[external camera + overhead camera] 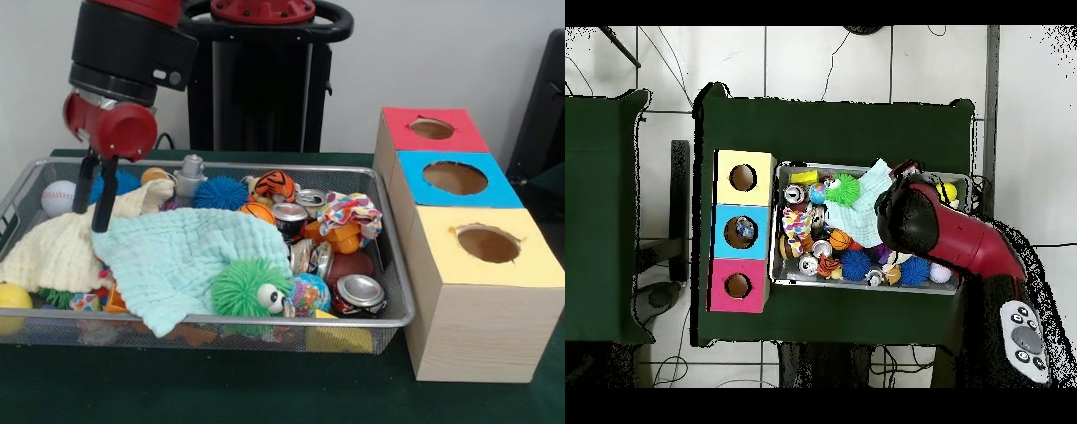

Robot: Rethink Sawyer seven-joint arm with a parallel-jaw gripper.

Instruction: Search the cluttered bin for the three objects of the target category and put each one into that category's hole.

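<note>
At the left of the front view, the end effector [96, 196] hung narrowly parted, holding nothing, fingertips at the cloths [168, 256] in the bin [388, 314]; cans [357, 291] lay lower right.

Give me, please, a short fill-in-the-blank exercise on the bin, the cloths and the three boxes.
1. The gripper reaches down at the edge of the pale ____ cloth.
2. The green fuzzy toy lies on that cloth's ____ edge in the front view.
3. The box nearest the front camera has a ____ top.

Missing words: green; near; yellow
</note>
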